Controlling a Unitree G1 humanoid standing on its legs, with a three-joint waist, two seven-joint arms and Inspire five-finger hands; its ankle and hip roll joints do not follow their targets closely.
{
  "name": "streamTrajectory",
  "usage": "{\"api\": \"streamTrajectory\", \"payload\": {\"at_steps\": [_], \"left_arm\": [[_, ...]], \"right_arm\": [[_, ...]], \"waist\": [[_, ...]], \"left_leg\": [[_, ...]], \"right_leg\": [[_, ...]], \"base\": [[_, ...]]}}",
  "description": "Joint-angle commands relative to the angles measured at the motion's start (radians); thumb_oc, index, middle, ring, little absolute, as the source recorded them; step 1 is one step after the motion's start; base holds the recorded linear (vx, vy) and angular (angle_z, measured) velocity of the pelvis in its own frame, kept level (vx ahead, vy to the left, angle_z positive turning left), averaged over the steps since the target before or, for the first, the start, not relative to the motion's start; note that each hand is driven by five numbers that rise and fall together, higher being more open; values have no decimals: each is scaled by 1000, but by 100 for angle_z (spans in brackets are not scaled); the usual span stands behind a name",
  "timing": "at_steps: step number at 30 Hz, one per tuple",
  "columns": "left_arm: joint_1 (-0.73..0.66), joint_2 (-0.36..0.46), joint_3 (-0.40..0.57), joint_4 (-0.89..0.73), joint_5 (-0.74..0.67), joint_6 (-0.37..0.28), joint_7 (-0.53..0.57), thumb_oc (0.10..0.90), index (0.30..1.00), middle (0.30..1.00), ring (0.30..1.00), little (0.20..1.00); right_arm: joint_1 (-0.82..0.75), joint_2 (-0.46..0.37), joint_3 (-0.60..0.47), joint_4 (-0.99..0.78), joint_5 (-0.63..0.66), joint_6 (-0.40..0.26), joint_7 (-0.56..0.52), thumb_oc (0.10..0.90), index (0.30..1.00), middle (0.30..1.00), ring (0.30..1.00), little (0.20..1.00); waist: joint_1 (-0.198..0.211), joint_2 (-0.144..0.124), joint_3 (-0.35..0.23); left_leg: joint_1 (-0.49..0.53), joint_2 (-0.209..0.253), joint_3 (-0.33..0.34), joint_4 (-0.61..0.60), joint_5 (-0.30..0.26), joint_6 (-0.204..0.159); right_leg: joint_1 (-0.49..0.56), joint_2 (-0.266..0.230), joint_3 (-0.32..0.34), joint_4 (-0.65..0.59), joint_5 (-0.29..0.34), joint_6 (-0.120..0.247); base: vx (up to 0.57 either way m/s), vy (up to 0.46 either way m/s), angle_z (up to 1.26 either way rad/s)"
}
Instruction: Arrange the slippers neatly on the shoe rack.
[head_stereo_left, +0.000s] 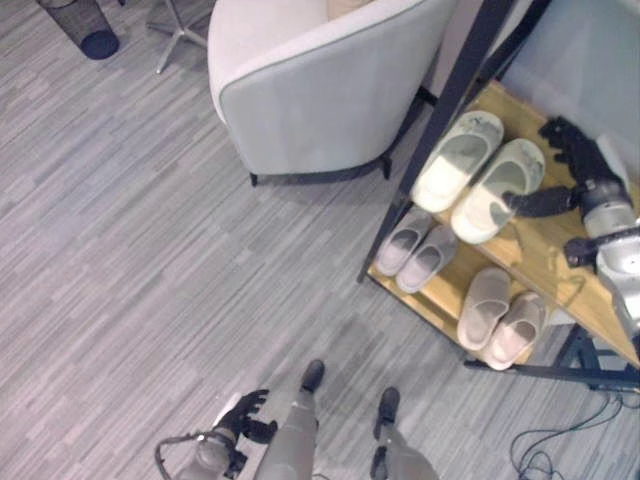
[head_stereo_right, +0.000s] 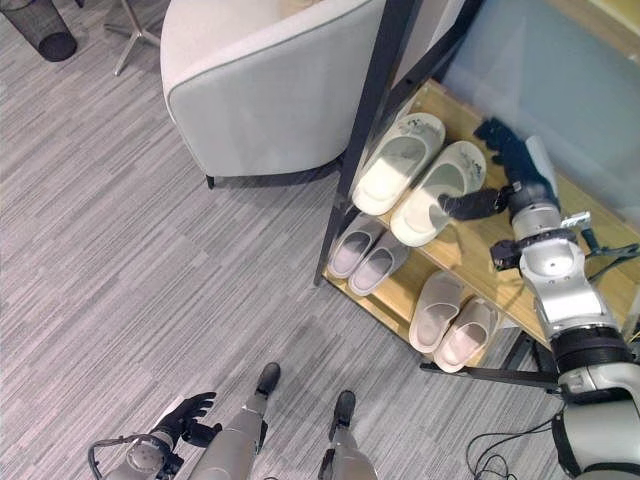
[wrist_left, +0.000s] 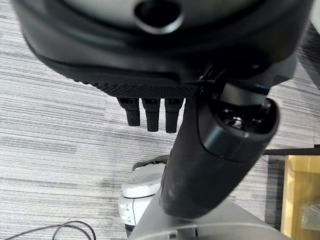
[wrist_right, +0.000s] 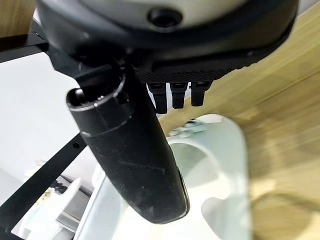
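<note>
Starting at the far left, our left hand (head_stereo_left: 243, 412) hangs low over the grey plank floor (head_stereo_left: 120, 250), fingers loosely spread and holding nothing; it plays no part here. Behind it stands a pale grey armchair (head_stereo_left: 310, 90), close to the black-framed shoe rack (head_stereo_left: 445, 110) with its wooden shelves.

On the rack we count three pairs. The lower shelf carries a small grey pair (head_stereo_left: 416, 253) toward the armchair and a beige pair (head_stereo_left: 500, 317) further right, each pair lying side by side with toes pointing the same way. The upper shelf holds the pale green pair (head_stereo_left: 478, 172), also side by side.

At the right, our right hand (head_stereo_right: 505, 160) reaches over the upper shelf. Its thumb lies over the middle of one side of the nearer pale green slipper (head_stereo_right: 436, 192), while the fingers stand straight and relaxed above the wood, not curled round anything. Whether the thumb actually touches the slipper we cannot tell.

We judge the task nearly finished: no slipper lies on the floor, and what may remain is a final nudge to square this last slipper against its mate, then drawing the hand clear.
</note>
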Motion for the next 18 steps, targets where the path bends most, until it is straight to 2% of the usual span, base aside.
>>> {"api": "streamTrajectory", "payload": {"at_steps": [1,5,8,10,18], "left_arm": [[68,-26,-49,50,51,-16,-45,800,900,900,900,900],[66,-32,-44,60,55,-9,-52,800,900,900,900,900],[70,-44,-44,84,71,-7,-60,800,900,900,900,900],[70,-59,-34,99,86,-2,-59,800,900,900,900,900],[72,-80,-11,108,95,5,-48,800,900,900,900,900]], "right_arm": [[-44,-36,-61,-1,65,-90,-15,800,900,900,900,900],[-4,-24,-104,-44,76,-100,-24,800,900,900,900,900],[59,13,-180,-114,87,-120,-40,800,900,900,900,900],[127,73,-263,-150,93,-140,-67,800,900,900,900,900],[276,177,-377,-219,54,-149,-103,800,900,900,900,900]], "waist": [[-9,-13,-94],[-18,-19,-108],[-25,-22,-120],[-32,-22,-132],[-42,-22,-160]], "left_leg": [[130,37,-12,-119,-100,3],[144,40,-10,-123,-103,4],[162,45,-6,-129,-107,6],[178,46,-4,-133,-111,8],[221,47,-3,-137,-125,13]], "right_leg": [[79,-44,-29,2,-67,71],[88,-42,-26,2,-66,72],[98,-41,-20,2,-69,72],[110,-40,-22,5,-70,71],[145,-40,-20,9,-76,71]], "base": [[0,0,0],[10,8,0],[26,25,1],[38,26,-9],[20,25,1]]}}
